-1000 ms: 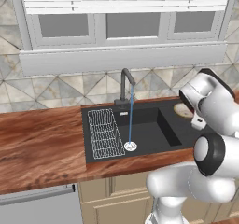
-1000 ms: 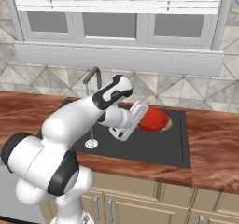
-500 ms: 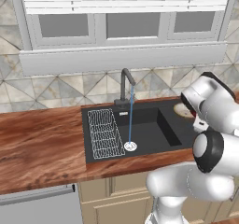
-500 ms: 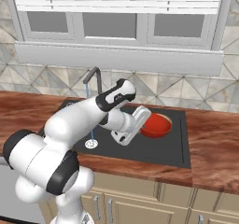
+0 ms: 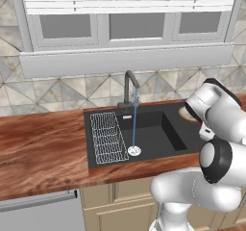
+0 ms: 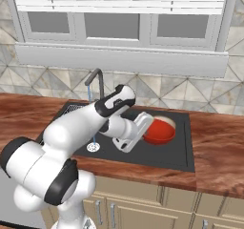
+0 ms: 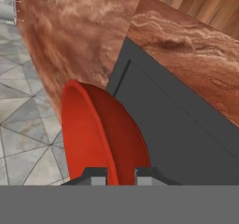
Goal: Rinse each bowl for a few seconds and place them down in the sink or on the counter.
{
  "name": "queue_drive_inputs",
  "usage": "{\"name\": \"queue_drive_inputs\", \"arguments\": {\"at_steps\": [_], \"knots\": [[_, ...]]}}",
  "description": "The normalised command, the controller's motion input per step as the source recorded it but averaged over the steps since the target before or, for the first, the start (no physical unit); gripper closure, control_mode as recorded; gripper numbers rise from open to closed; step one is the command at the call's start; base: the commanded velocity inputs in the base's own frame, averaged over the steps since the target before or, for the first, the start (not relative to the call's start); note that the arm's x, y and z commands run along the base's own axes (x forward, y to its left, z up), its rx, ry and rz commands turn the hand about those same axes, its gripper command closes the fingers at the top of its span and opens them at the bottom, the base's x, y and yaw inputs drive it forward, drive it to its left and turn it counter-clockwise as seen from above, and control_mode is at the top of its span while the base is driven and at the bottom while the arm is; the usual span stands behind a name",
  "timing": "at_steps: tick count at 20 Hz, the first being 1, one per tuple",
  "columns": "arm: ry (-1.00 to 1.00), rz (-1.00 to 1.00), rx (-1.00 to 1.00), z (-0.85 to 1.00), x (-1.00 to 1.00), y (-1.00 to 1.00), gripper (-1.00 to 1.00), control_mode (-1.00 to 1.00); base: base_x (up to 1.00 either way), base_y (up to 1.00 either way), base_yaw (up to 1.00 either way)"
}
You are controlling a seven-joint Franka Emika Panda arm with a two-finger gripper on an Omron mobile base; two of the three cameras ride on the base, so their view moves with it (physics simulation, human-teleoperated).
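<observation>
Red bowl pinched by its rim, hanging over the right end of the sink.

The gripper (image 7: 120, 175) is clamping the rim of the red bowl (image 7: 105, 134), one fingertip on each side of the wall, so the bowl is standing on edge directly ahead of the hand. The bowl (image 6: 159, 130) is sitting above the drainboard right of the sink (image 6: 162, 154) basin, well apart from the faucet (image 6: 95, 82), which is running a thin stream of water (image 5: 134, 121) onto the drain (image 5: 134, 151).

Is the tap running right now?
Yes, on: a thin blue stream falls from the faucet to the drain in the sink.
</observation>
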Motion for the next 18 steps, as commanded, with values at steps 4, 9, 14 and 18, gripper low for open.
{"name": "queue_drive_inputs", "arguments": {"at_steps": [4, 9, 14, 18], "knots": [[0.11, -0.06, 0.00, 0.01, -0.01, 0.00, 1.00, -1.00, 0.00, 0.00, 0.00], [0.12, -0.06, 0.00, 0.03, 0.00, -0.02, 1.00, -1.00, 0.00, 0.00, 0.00], [0.11, -0.06, 0.00, 0.01, 0.00, -0.08, 1.00, -1.00, 0.00, 0.00, 0.00], [0.05, -0.05, 0.00, 0.00, 0.00, -0.11, 1.00, -1.00, 0.00, 0.00, 0.00]]}}
